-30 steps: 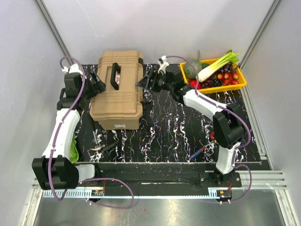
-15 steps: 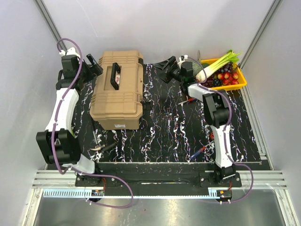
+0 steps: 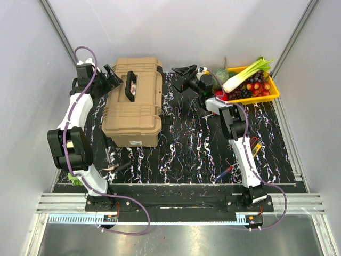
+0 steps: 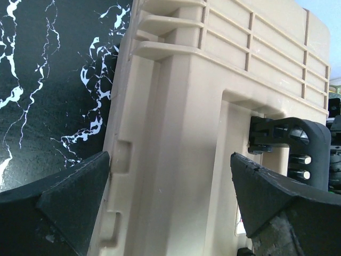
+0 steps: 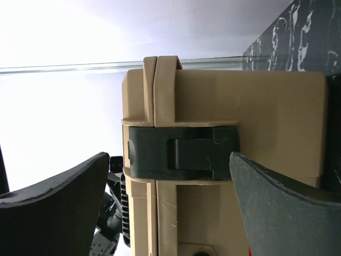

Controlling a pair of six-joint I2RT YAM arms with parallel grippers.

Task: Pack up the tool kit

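Closed tan toolbox on tabletop, black latch across lid seam. Left gripper beside toolbox's left side, jaws wide, empty. Right gripper beside toolbox's right side, jaws wide, facing latch.

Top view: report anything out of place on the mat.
The toolbox is shut, its latch closed, yet tools lie loose on the mat off its front corner, and a screwdriver lies near the front edge.
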